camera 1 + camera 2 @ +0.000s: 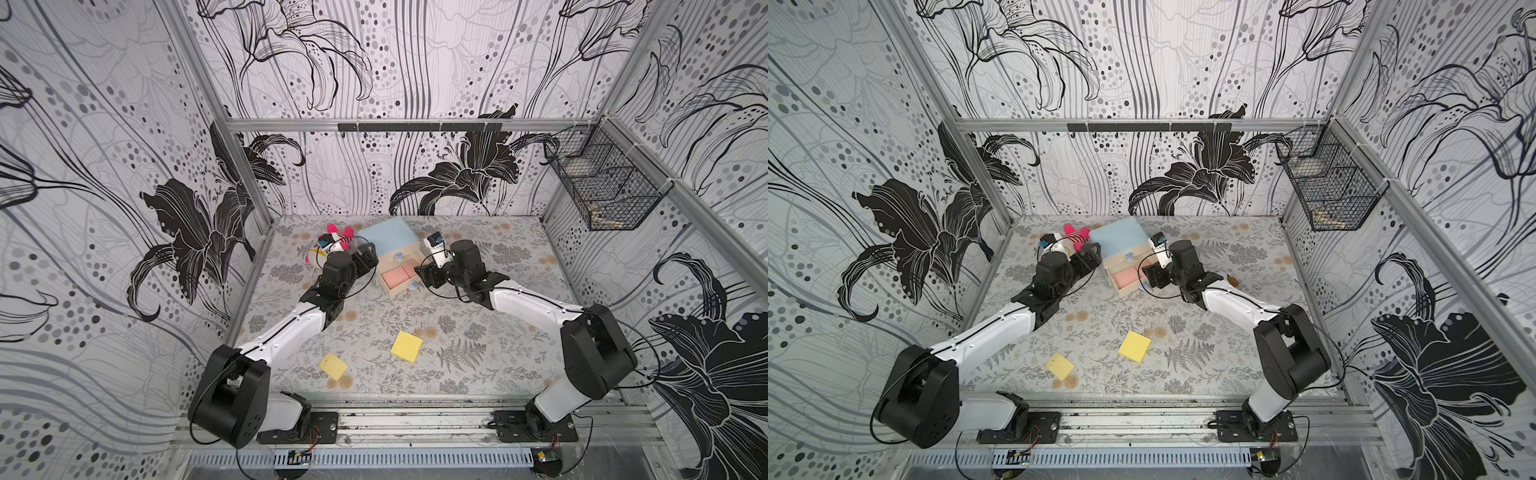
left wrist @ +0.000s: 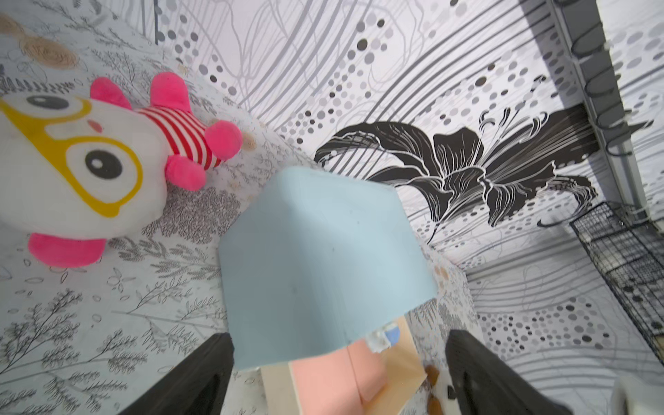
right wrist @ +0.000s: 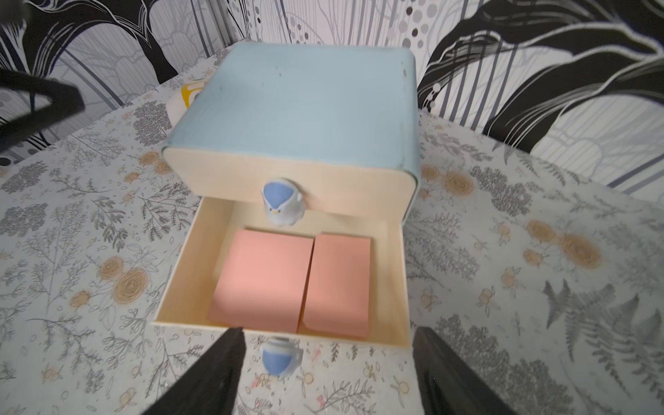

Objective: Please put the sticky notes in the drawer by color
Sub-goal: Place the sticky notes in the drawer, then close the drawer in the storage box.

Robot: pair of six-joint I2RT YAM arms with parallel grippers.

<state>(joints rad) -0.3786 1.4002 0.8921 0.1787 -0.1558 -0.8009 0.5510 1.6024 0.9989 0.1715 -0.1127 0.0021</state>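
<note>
One plush (image 2: 82,161) lay just left of the chest (image 3: 305,104), near its back corner. The left tool (image 2: 337,336) hovered beside the chest's left front corner, jaws spread wide and holding nothing. At the chest's front, the drawer (image 3: 179,273) under the shut top one stood pulled out. Two pink pads (image 3: 262,280) (image 3: 337,284) lay side by side on its floor, and the one farther right seemed slightly tilted. The right tool (image 3: 328,332) hung just in front of that drawer, jaws well apart and empty. The drawer's knob (image 3: 280,359) sat between them, untouched and nearer one finger. Two yellow pads (image 1: 333,365) (image 1: 406,347) lay on the table (image 1: 478,332) well in front of the chest. No green pads were in view.

Judging from this, the pink step looked done and shutting the drawer seemed the likely next move. A push on the knob could slide or twist the light chest, since the left tool was not bracing it. A grip taken off-centre could slip off the round knob. If the tilted pad stood proud, it might catch under the top drawer. Later, the thin yellow pads could skid on the table rather than lift.
</note>
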